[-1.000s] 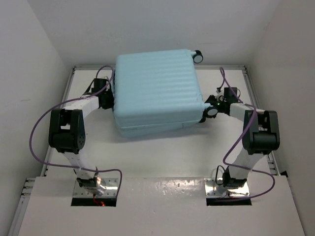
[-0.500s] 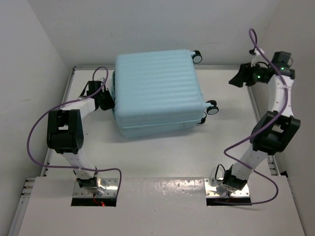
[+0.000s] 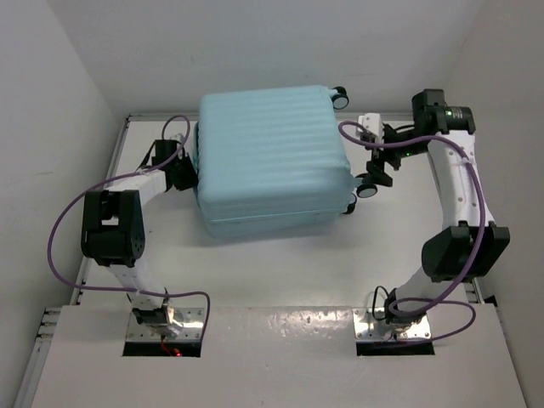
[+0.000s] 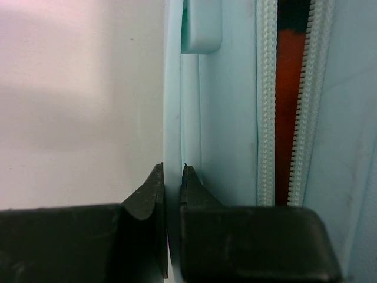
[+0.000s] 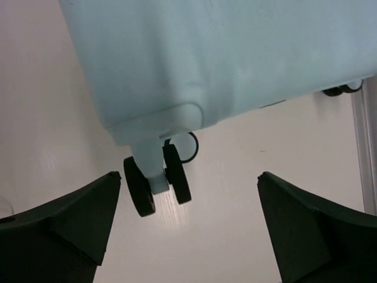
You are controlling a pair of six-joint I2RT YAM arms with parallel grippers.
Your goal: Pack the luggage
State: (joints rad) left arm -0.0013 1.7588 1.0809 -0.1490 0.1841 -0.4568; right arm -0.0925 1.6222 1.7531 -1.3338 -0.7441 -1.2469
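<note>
L gripper (image 4: 171, 177) clamps luggage (image 3: 272, 153) thin edge, jaws nearly closed; R gripper (image 5: 189, 180) wide open, empty, wheel (image 5: 140, 187) just ahead.

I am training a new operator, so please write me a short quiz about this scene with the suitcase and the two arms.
1. True or false: the right gripper is shut on a wheel.
2. What does the left gripper pinch? A) a thin edge of the luggage; B) a wheel; C) nothing.
3. In the left wrist view, is the zipper closed?
Key: 1 false, it is open and holds nothing. 2 A. 3 no, a gap shows something orange-red inside.
</note>
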